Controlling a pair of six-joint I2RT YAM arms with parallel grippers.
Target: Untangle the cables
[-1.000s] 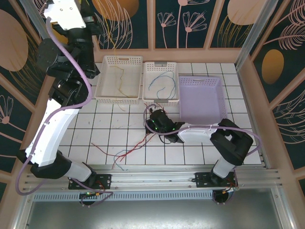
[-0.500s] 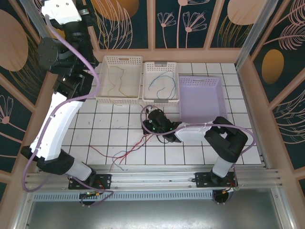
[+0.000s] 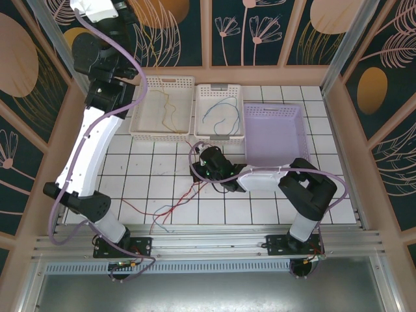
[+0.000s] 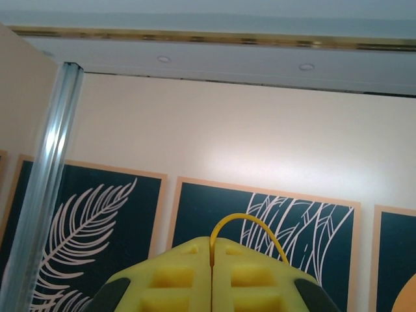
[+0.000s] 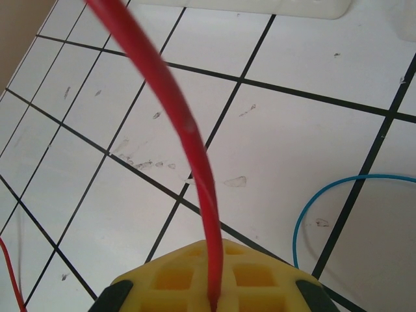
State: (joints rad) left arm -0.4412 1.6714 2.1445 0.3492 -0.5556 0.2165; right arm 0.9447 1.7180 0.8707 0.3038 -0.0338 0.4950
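Left gripper pads are pressed together on a yellow wire, which seemingly trails into the white basket at upper left. The right gripper is pinched shut on a red wire at centre, above the tiles; a blue wire is seen at lower right.

The left gripper is cut off at 6 o'clock of its wrist view. The yellow cable vanishes into the seam between its closed pads. The red cable leaves the right wrist view at 11 o'clock and disappears into the right gripper. The blue cable exits at 3 o'clock.
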